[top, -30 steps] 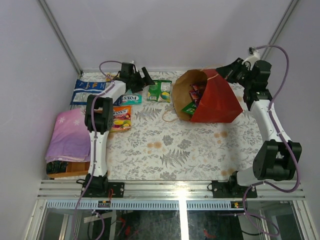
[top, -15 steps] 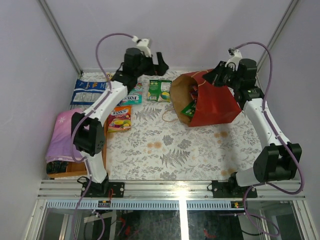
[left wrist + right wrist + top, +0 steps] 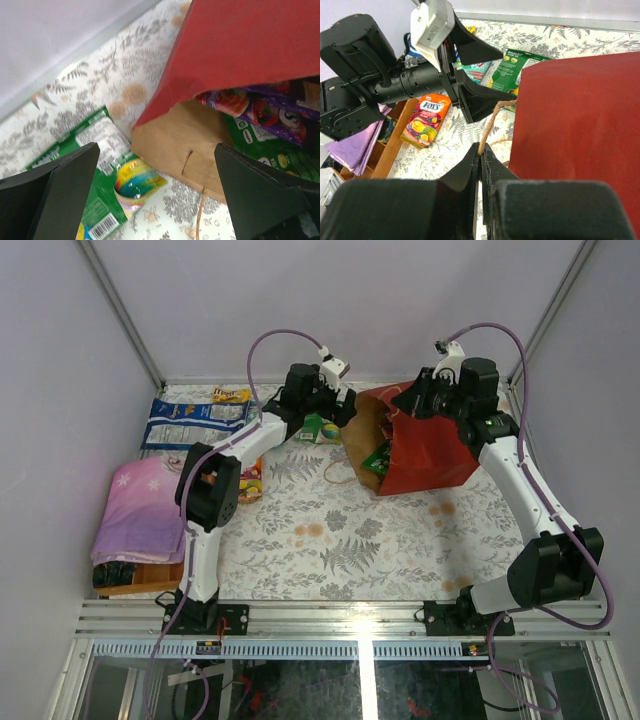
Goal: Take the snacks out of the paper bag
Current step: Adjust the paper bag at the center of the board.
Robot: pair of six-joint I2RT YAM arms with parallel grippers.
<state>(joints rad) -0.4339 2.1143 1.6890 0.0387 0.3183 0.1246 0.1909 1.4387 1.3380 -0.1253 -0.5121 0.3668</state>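
At the far side of the bench, the paper bag lies tipped over with its brown-lined mouth facing the left arm. That makes the left end effector the nearer one. Its fingers stand wide apart and empty just outside the opening. Seen from its wrist, the snacks sit just inside the lower lip, ahead and off to the right of the gap between the fingers. Purple packets lie on top of a green one, and their long sides seem to run across the mouth rather than into it. The right end effector is above the bag's upper edge with its fingers pressed together, apparently clamped on the twine handle to prop the mouth open. Reaching a purple packet would likely need the left arm to shift right and push forward past the lip. A separate green packet already lies on the bench beside the bag.
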